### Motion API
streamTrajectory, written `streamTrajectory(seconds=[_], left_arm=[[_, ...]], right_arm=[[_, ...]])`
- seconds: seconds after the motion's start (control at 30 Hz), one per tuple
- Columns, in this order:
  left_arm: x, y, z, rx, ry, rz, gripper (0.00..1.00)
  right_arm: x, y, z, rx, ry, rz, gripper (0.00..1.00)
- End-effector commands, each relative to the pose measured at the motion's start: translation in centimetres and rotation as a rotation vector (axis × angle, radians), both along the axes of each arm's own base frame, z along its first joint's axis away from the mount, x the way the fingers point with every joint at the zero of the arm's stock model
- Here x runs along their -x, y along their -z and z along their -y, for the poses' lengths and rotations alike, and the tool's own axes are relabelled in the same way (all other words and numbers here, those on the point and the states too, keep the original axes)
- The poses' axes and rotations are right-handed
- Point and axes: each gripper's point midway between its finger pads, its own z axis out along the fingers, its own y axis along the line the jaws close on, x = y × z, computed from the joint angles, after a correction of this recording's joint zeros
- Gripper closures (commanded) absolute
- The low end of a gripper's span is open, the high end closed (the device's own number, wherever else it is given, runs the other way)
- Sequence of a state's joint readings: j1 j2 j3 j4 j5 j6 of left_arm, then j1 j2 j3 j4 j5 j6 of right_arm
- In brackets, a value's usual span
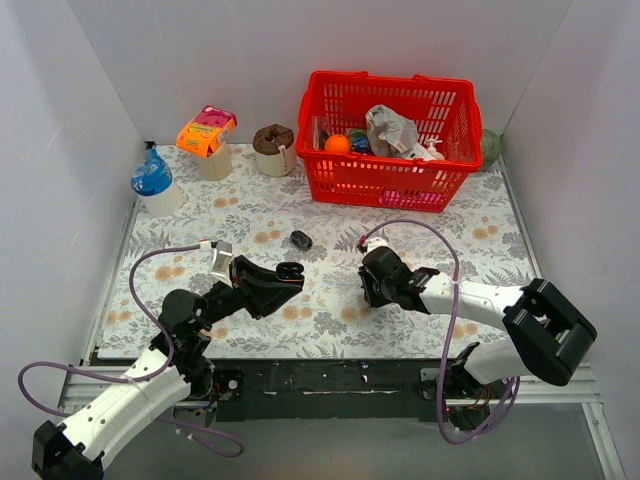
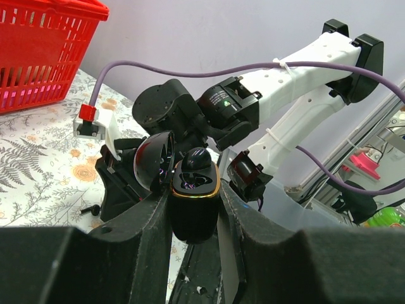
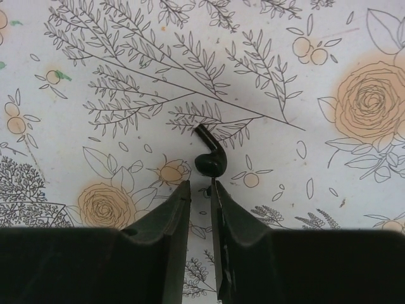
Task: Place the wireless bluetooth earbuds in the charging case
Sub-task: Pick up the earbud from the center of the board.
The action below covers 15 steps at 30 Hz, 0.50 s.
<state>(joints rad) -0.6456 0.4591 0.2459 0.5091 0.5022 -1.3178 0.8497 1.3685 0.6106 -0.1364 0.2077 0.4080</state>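
Left jaws are closed tight on the case, their padded black fingers [image 2: 142, 237] pressing both of its flanks. Right jaws stand only narrowly apart, gripping nothing.

One earbud [image 3: 211, 163] lies loose on the cloth [image 3: 316, 190], just past the tips of the right gripper [image 3: 199, 188] and in line with the gap. It may touch one tip, but that is too fine to tell. It is glossy black and comma-shaped, a rounded head with a short stem slanting away. Both wrist views show it; from above, the gripper hides it.

The case [image 2: 193, 221] is a smooth black pebble with a thin gold rim, held upright off the cloth in the left gripper [image 2: 193, 193]. Its domed lid [image 2: 154, 161] is hinged open to one side. A second bud [image 2: 197, 158], rounded and shiny, stands in the well. This shows only in the left wrist view; from above the case is a dark lump at the fingers.

The cloth is matt white, printed with fern sprigs and pale orange roses. From above, a small black lump [image 1: 301, 239] lies on it between and beyond the two grippers; I cannot tell what it is. Farther back stands a red plastic lattice basket [image 1: 385, 188] with odds and ends inside.
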Motion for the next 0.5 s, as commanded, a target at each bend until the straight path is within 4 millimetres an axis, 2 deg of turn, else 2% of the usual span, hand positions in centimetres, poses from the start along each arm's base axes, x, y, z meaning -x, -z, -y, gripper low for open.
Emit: streamTrajectory(seconds=[0.0,0.1,0.47], left_arm=[[0.4,-0.9,-0.1,0.017,0.009,0.035,1.0],[0.5,-1.0,-0.2,0.019,0.006,0.038,1.0],[0.6,-0.8,-0.2,0.023,0.009,0.03,1.0]], right_arm=[[0.1,1.2,2.4,0.077,0.044,-0.024,0.75],[-0.4,1.0,3.0,0.089,0.062,-0.02,0.8],[-1.9,0.9,2.5,0.071,0.049,-0.018,0.82]])
